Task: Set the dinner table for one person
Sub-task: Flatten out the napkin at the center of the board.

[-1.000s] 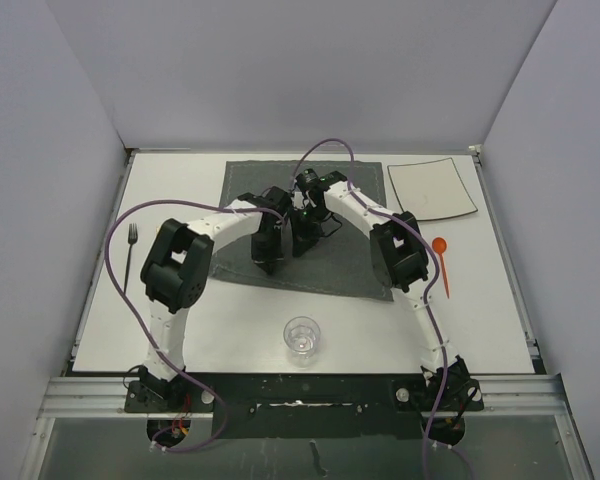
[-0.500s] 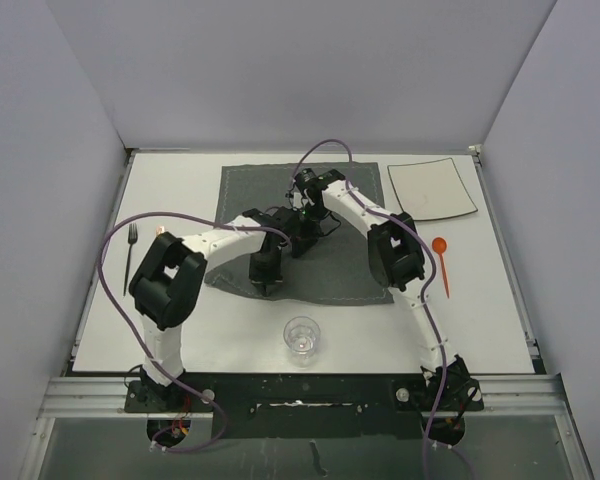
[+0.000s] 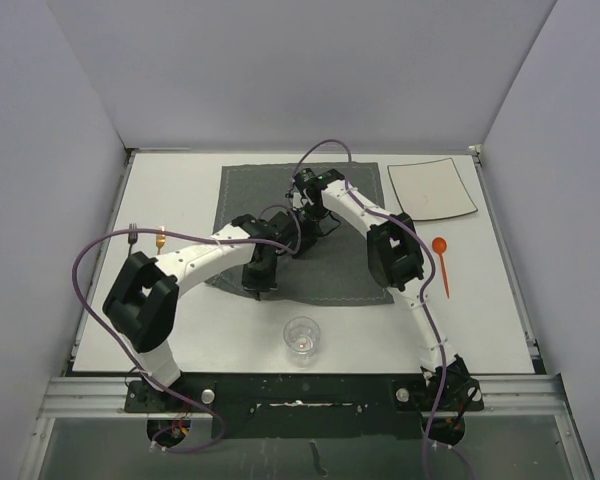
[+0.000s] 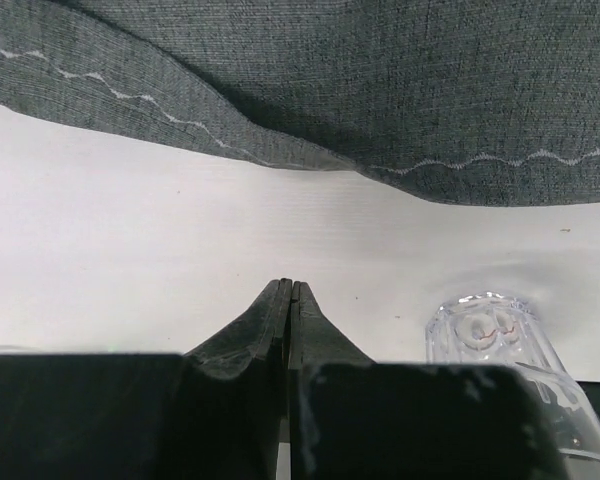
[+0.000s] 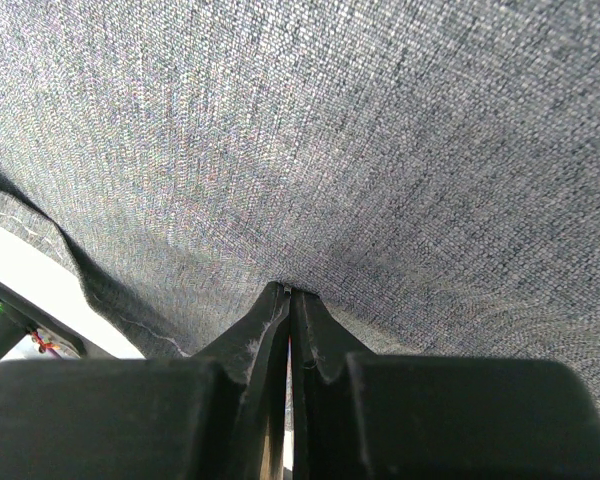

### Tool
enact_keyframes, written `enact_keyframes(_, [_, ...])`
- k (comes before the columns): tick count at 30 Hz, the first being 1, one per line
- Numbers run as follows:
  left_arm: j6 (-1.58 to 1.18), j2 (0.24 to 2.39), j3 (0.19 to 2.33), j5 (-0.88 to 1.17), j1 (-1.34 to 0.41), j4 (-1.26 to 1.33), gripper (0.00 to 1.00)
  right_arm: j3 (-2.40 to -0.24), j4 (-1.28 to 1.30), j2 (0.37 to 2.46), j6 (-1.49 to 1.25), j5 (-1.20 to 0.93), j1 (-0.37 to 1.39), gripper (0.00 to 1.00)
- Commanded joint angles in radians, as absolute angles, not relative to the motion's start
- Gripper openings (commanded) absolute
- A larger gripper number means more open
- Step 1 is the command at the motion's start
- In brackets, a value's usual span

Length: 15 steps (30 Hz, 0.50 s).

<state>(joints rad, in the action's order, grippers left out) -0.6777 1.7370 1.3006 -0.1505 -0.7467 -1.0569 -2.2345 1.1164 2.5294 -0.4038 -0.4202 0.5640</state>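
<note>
Keeps the left fingers (image 4: 288,287) pressed fully together with nothing between them, over bare white just short of the rumpled, stitched near edge of the placemat (image 4: 380,90), with the glass (image 4: 485,330) close by. Holds the right fingers (image 5: 285,292) closed as well, tips against the grey weave; cannot tell whether any cloth is pinched. Differs from a second ago in the left arm: fingers drawn nearer the bases, elbow swung out to the left, near-left corner of the placemat pulled slightly nearer too; right arm hardly shifted. Bears everything on the surface (image 3: 180,190): large, flat, matte white, rectangular, thinly edged in metal, spread between grey walls, with the napkin (image 3: 432,188) at far right, the orange spoon (image 3: 442,262) beside the right arm, the fork (image 3: 132,233) at the left edge.
</note>
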Motion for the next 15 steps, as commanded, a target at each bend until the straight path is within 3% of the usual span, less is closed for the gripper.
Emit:
enact_keyframes(1, [-0.683,1.723,1.322,-0.214,-0.728,-1.06,0.0,-2.227,1.1,2.565,-0.397,-0.371,0.579,0.0])
enact_keyframes(15, [-0.573,1.883,1.355,-0.172,-0.509,-0.937,0.0,-2.206,1.096,2.547,-0.39,-0.364,0.577,0.0])
